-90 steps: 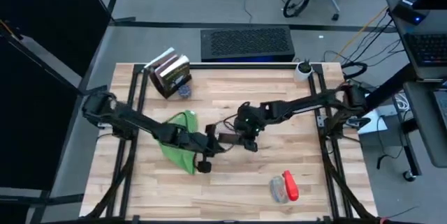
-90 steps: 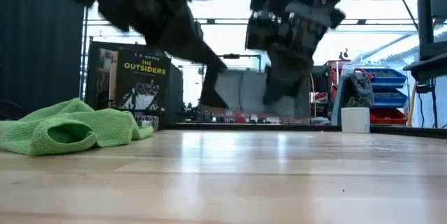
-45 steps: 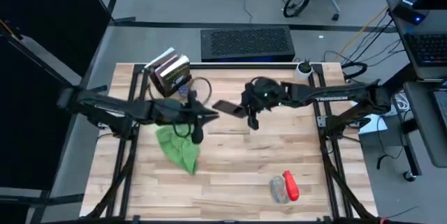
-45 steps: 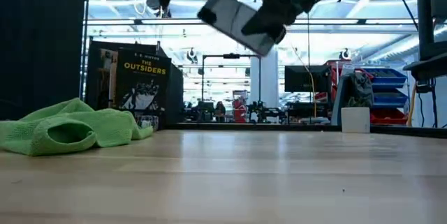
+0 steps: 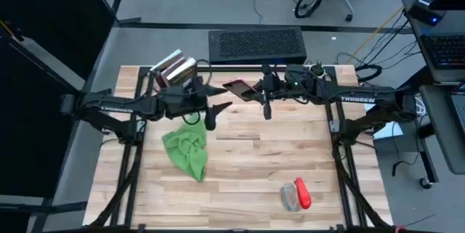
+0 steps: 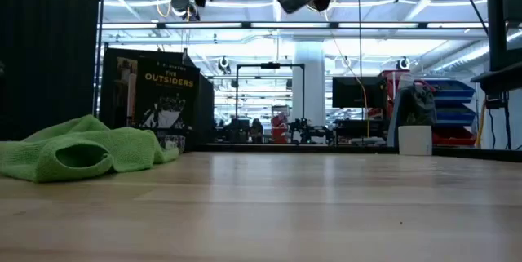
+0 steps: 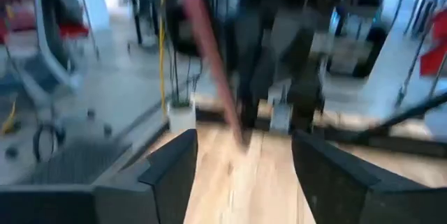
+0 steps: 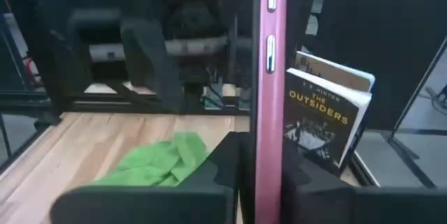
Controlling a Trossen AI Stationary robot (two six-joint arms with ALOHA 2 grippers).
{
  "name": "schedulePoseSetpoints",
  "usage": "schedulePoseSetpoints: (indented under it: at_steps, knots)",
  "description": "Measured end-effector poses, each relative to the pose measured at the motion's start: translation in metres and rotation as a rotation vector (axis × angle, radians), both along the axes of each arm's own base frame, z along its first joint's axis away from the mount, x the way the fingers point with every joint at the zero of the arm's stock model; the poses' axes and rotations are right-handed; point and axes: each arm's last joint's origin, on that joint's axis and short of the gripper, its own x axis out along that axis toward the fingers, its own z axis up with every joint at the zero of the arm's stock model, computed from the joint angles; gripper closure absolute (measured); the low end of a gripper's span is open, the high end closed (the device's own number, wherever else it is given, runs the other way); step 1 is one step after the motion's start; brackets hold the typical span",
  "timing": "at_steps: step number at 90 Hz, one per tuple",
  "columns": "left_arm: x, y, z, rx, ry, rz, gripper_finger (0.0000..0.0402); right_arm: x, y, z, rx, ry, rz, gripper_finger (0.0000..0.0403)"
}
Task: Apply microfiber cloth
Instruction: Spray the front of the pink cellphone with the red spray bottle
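Observation:
The green microfiber cloth [image 5: 186, 149] lies crumpled on the table's left half, also seen in the low view [image 6: 73, 152] and the right wrist view [image 8: 157, 161]; no gripper touches it. My right gripper [image 5: 263, 93] is high over the table's far middle, shut on a thin black device with a pink rim [image 5: 236, 88]. My left gripper [image 5: 220, 99] hovers just left of the device, open, its fingers [image 7: 171, 175] pointing at the device [image 7: 209, 49] with nothing between them. My right gripper pinches the device's end nearest the wrist [image 8: 267, 147] between its two fingers, one on each flat face. The fingers reach in level from the table's right. The device sticks out toward the left arm, lifted well clear of the table.
A book [image 5: 174, 73] stands at the far left corner, "The Outsiders" on its cover [image 6: 167, 91]. A spray bottle with a red trigger [image 5: 296, 195] lies near the front right. A white cup [image 5: 314, 72] stands at the far right. Bare wood fills the middle.
Both arms have risen from low over the table's middle and gone toward the far edge. My right gripper has carried the device up with it. My left gripper has opened. The cloth has stayed where it was.

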Motion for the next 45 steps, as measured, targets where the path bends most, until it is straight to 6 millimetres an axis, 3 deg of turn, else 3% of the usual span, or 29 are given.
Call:
schedulePoseSetpoints:
  at_steps: [32, 45]
  knots:
    - [-0.002, 0.003, 0.019, 0.069, -0.191, -0.154, 0.0219, 0.015, 0.018, -0.003, 0.001, -0.053, 0.067, 0.0387]
    - [0.001, 0.003, 0.017, 0.069, -0.188, -0.165, 0.0238, 0.017, 0.018, -0.001, 0.013, -0.089, 0.064, 0.0387]
